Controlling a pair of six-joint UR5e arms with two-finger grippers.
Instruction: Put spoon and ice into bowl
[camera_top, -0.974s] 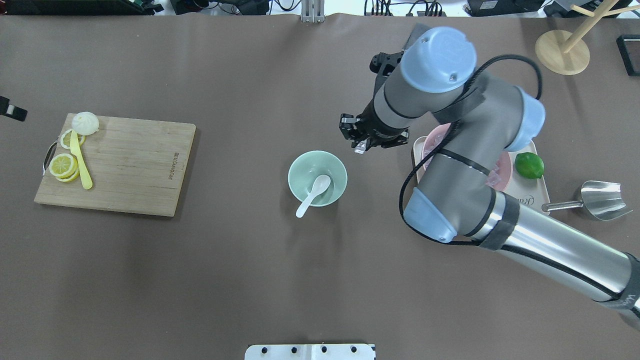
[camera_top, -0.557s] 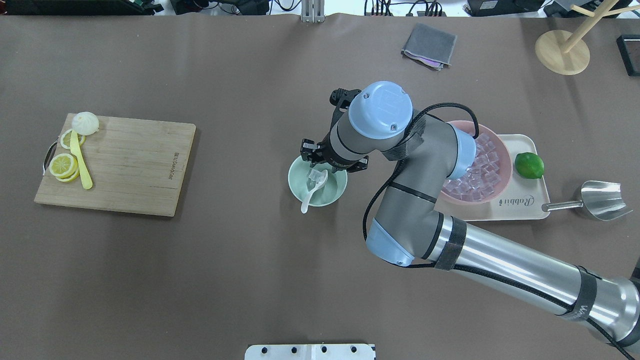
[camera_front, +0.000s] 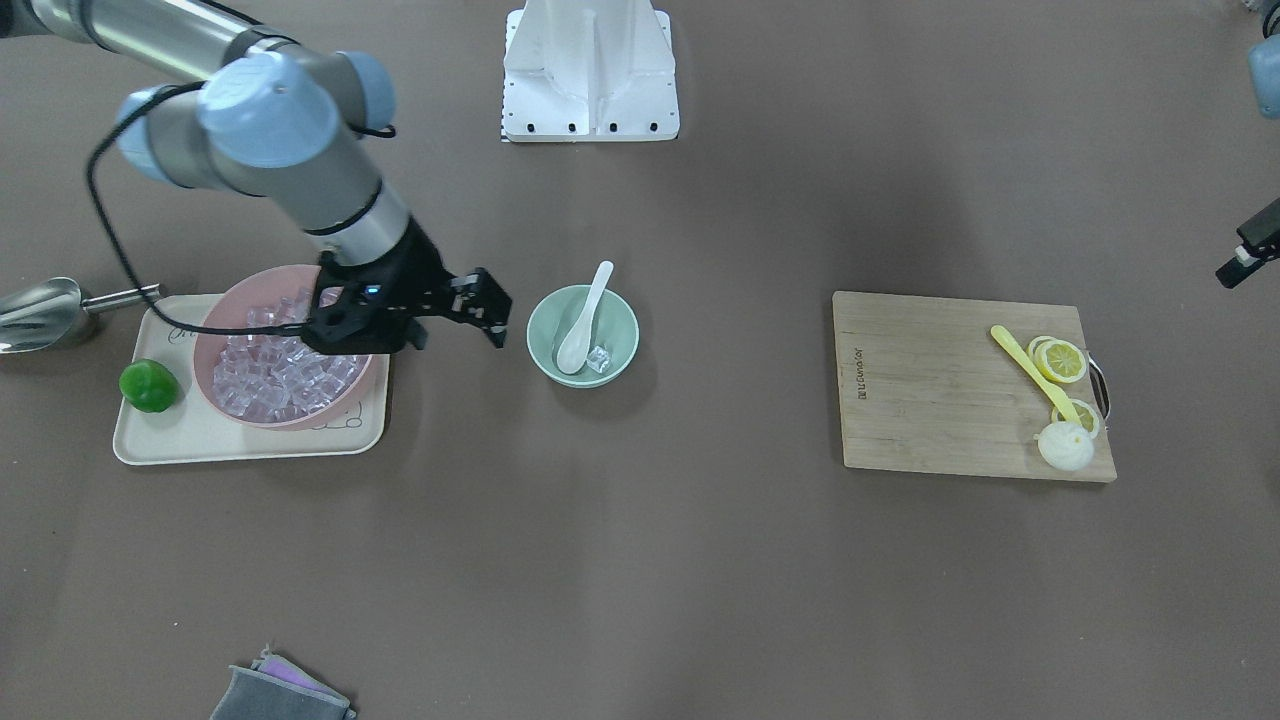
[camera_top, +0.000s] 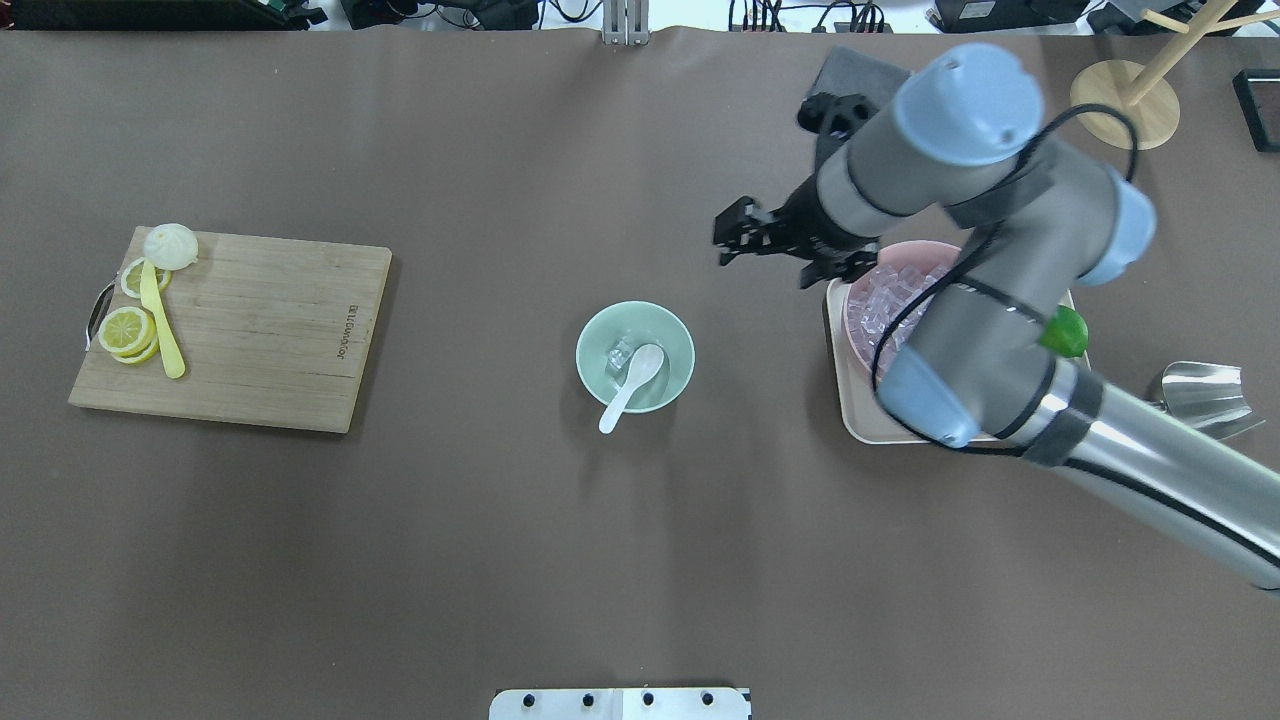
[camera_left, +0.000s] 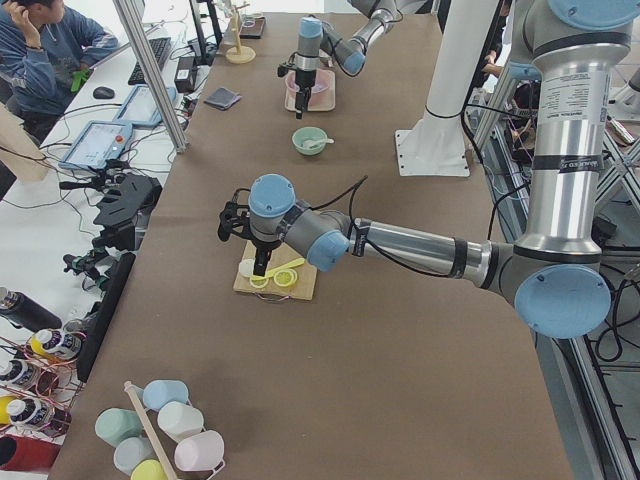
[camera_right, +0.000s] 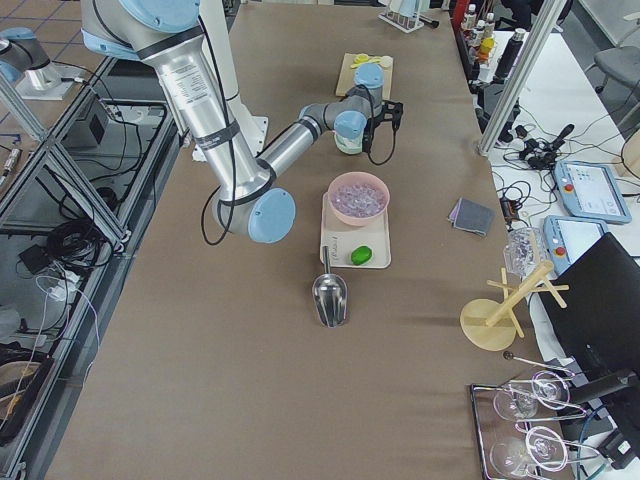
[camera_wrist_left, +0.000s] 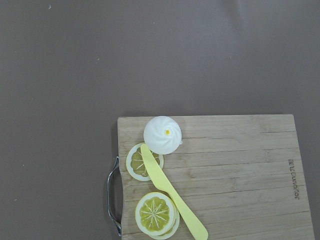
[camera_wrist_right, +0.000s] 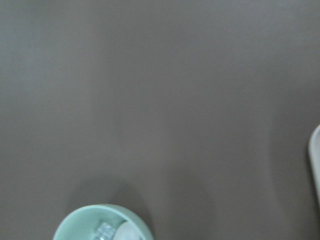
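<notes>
At the centre of the overhead view, on the matte brown surface (camera_top: 480, 560), sits the bowl (camera_top: 676, 350), small, round and mint green, with smooth, plain walls. The spoon (camera_top: 628, 388) is glossy white. Its deep oval scoop lies on the bowl's floor, and its short curved handle leans over the rim toward the lower left of the frame. The ice (camera_top: 620, 353), a single clear, glassy cube, rests on the bowl's floor just beside the scoop, at its upper left. Up and to the right of the bowl, the right pincer (camera_top: 722, 240), black and angular, hangs over bare surface. Its jaws stand apart with nothing between them. Behind it, at the right of the frame, a larger pink bowl (camera_front: 202, 345) is heaped with many similar clear cubes. It stands on a cream rounded-rectangle tray (camera_front: 200, 445) beside a shiny green lime (camera_front: 150, 386), and a polished steel scoop (camera_front: 40, 312) lies just off the tray's end. At the left of the overhead view, a grained wooden board (camera_top: 270, 330) carries lemon slices (camera_top: 126, 330), a long thin yellow utensil (camera_top: 160, 325) and a white pleated dome (camera_top: 171, 246). In the exterior left view the left pincer (camera_left: 260, 268) hangs over that board, but I cannot tell whether it is open or closed.
</notes>
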